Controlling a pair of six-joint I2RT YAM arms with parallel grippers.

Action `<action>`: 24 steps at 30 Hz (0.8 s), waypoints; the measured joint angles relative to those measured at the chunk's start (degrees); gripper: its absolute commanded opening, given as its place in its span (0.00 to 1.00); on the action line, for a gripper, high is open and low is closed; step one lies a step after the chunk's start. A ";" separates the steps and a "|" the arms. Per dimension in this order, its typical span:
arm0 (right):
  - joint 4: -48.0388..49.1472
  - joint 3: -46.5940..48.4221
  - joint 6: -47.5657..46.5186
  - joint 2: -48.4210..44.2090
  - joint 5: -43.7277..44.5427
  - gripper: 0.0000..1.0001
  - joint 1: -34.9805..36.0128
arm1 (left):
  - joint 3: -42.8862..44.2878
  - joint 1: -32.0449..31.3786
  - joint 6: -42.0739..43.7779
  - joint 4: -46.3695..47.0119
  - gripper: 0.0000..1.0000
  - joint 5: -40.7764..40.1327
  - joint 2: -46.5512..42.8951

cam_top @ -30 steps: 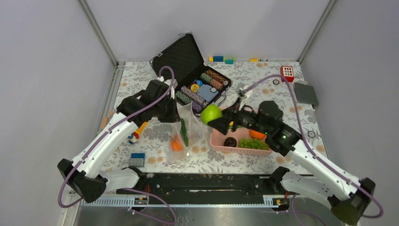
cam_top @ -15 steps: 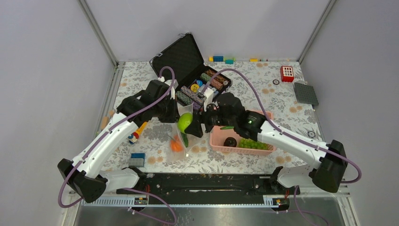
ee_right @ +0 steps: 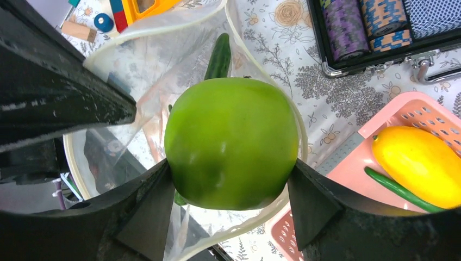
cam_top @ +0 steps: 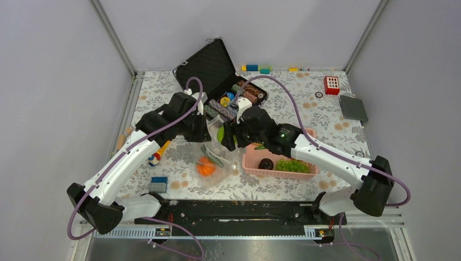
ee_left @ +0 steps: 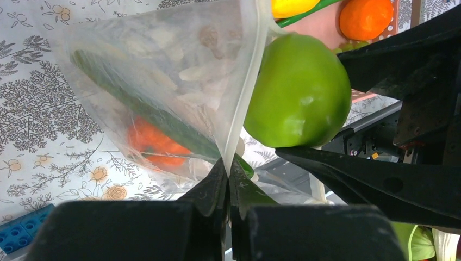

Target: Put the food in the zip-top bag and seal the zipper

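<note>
- Left gripper (ee_left: 228,176) is pinched tight on the rim of the zip-top bag (ee_left: 163,76), holding its mouth up and open.
- Right gripper (ee_right: 231,174) has the green apple (ee_right: 231,142) squeezed between its fingers, right at the bag's mouth. Doesn't look let go yet.
- Inside the bag: the orange pumpkin (cam_top: 205,167) and a long green cucumber (cam_top: 213,156).
- Left to go, I reckon: the yellow fruit (ee_right: 421,163), green grapes (cam_top: 292,165) and dark round fruit (cam_top: 266,163), all in the pink basket (cam_top: 277,174) just right of the bag.
- The zipper (ee_left: 245,81) is wide open, so sealing comes last.
</note>
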 measured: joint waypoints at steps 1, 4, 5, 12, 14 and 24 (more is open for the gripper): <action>-0.68 1.01 0.15 0.55 0.48 0.73 0.04 | -0.09 0.00 0.00 0.00 0.00 0.17 0.00; -1.38 3.21 0.44 1.88 1.49 0.75 0.55 | -0.11 0.00 0.04 0.09 0.00 0.48 0.00; -1.60 3.96 0.50 2.38 1.64 0.75 0.85 | -0.11 0.00 0.04 0.11 0.00 0.55 -0.02; -4.13 7.67 0.44 5.75 2.67 0.91 3.10 | -0.11 0.00 0.07 0.28 0.00 0.57 -0.24; -4.98 7.91 0.31 6.12 2.73 0.99 3.50 | -0.11 0.02 0.04 0.28 0.00 0.57 -0.35; -5.79 7.91 -0.55 5.60 2.97 0.99 3.80 | -0.15 0.31 0.02 0.28 0.00 0.46 -0.35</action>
